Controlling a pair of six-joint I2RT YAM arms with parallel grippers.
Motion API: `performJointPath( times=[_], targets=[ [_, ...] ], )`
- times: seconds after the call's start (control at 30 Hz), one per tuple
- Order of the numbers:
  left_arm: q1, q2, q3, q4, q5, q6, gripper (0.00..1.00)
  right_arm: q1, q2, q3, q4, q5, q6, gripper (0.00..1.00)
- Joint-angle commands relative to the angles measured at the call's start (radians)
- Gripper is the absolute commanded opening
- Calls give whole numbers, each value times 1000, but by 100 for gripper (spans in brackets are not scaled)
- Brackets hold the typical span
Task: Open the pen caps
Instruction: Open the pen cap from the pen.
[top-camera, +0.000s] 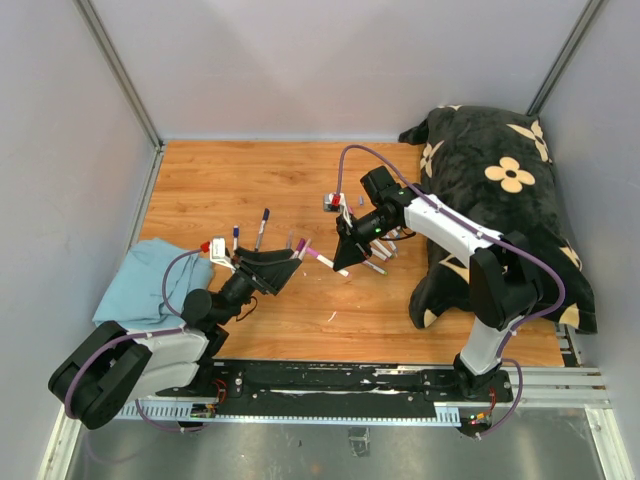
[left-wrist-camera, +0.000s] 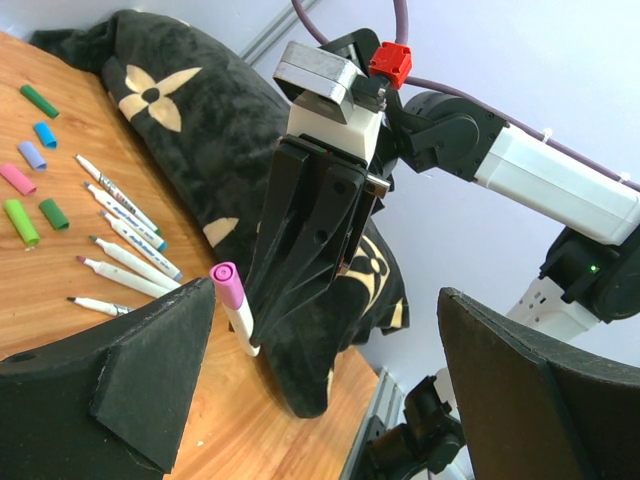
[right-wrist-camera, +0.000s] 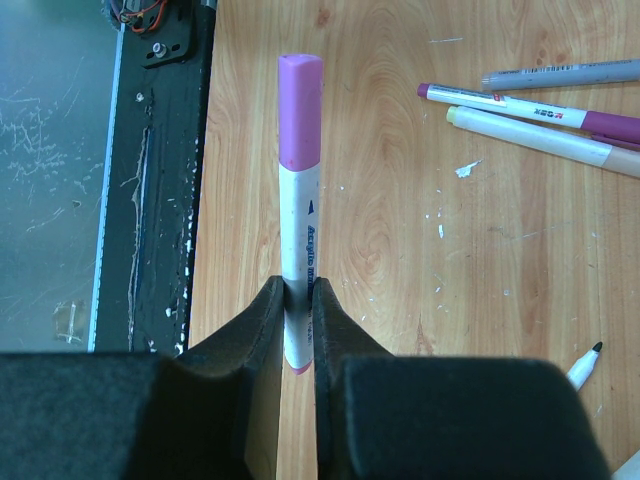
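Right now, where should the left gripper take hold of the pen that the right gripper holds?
On the pink cap, coming from the cap end, one finger on each side. The right gripper is clamped on the white barrel, so only the cap end is free; the left gripper is open and faces it.

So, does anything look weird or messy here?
Yes: a big black flowered pillow sprawls over the right of the table, and a blue cloth lies crumpled on the left. White flecks dot the wood.
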Motion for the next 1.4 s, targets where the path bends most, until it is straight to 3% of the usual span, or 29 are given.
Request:
performJointPath(
  times=[0.0,0.97,1.37],
  targets=[
    [-6,5,9,44,4,7,96,-14,-22,-1,-15,-37,6,1],
    [-6,25,10,70,-8,-12,96,-14,-19,-1,-16,-40,8,1],
    [-43,146,45,126,-71,-57,91,-13,-20,1,-15,-51,12,1]
  ],
)
